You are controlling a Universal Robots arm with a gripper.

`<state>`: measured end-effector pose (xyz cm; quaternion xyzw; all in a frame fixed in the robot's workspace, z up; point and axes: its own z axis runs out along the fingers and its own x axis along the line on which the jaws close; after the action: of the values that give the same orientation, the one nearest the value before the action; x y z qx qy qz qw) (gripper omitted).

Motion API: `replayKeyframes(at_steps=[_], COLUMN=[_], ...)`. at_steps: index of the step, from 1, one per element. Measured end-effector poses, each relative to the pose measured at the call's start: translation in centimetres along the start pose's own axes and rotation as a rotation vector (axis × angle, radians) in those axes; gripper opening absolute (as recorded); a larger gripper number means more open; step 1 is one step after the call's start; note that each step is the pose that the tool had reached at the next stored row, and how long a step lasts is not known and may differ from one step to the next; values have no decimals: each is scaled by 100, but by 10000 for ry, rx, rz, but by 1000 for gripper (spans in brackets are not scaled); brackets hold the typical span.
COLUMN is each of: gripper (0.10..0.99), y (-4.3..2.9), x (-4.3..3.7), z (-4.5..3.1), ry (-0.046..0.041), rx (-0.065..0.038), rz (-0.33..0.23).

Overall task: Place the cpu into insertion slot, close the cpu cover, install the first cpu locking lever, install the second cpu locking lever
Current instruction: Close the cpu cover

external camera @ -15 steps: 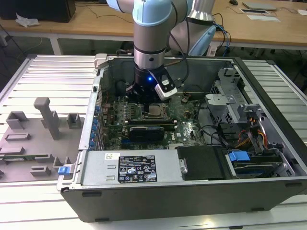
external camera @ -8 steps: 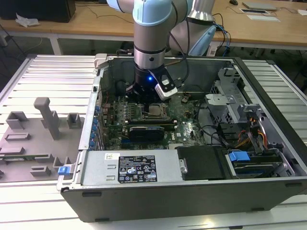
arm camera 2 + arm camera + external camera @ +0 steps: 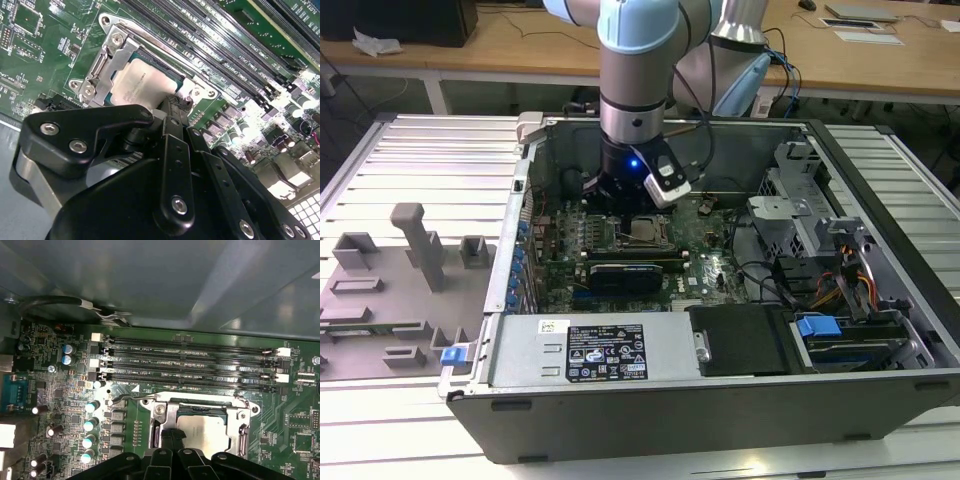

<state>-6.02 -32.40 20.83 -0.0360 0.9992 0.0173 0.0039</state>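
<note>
End effector [image 3: 172, 106] clenched empty, I set its tip at the cpu cover [image 3: 100, 80] edge, frame centre, likely to keep it flat. The cpu [image 3: 142, 82] lies under its window.

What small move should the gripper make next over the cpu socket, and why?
Probably a short sidestep from the cpu cover to the wire lever beside it. The cpu already sits in the insertion slot, the cover lies flat over it, and the gripper is at the cover's rim. Whether that lever is latched I cannot tell.
</note>
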Motion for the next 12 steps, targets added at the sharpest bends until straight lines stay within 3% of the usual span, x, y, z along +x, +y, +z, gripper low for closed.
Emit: replayKeyframes(at_steps=[2, 4, 9, 12], gripper=[106, 106, 106, 106], y=[5, 15, 15, 12], x=[0, -1, -3, -45], z=[-31, -112, -122, -122], ry=[0, 0, 5, 9], rx=[0, 6, 166, 225], rz=[1, 1, -1, 1])
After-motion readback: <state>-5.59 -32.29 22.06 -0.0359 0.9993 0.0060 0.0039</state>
